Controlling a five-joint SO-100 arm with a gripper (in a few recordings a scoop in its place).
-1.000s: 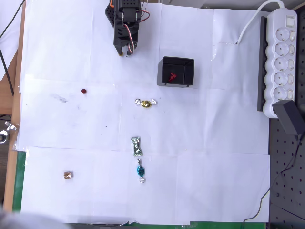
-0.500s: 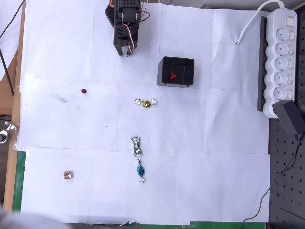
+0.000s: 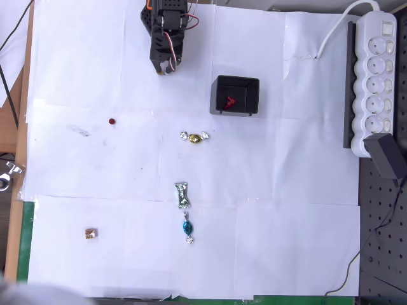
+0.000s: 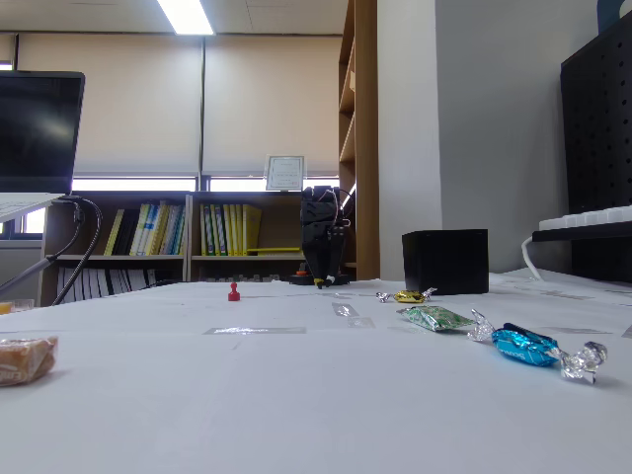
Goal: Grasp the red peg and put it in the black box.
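The red peg (image 3: 112,121) is a tiny dark-red dot on the white paper, left of centre in the overhead view; in the fixed view the peg (image 4: 234,291) stands upright. The black box (image 3: 253,86) sits open-topped to the right of the arm, with a bright-red angular piece (image 3: 229,101) inside it; the fixed view shows the box (image 4: 445,262) from the side. My gripper (image 3: 167,69) hangs folded near the arm's base at the top, well above and right of the peg, fingers together and empty. In the fixed view the gripper (image 4: 320,281) points down at the table.
A gold candy (image 3: 194,136), a green candy (image 3: 182,195) and a blue candy (image 3: 187,227) lie in a column below the box. A brown wrapped piece (image 3: 91,234) sits at the lower left. A power strip (image 3: 375,76) lines the right edge.
The gripper tip has shifted very slightly toward the arm's base. Nothing on the table has moved.
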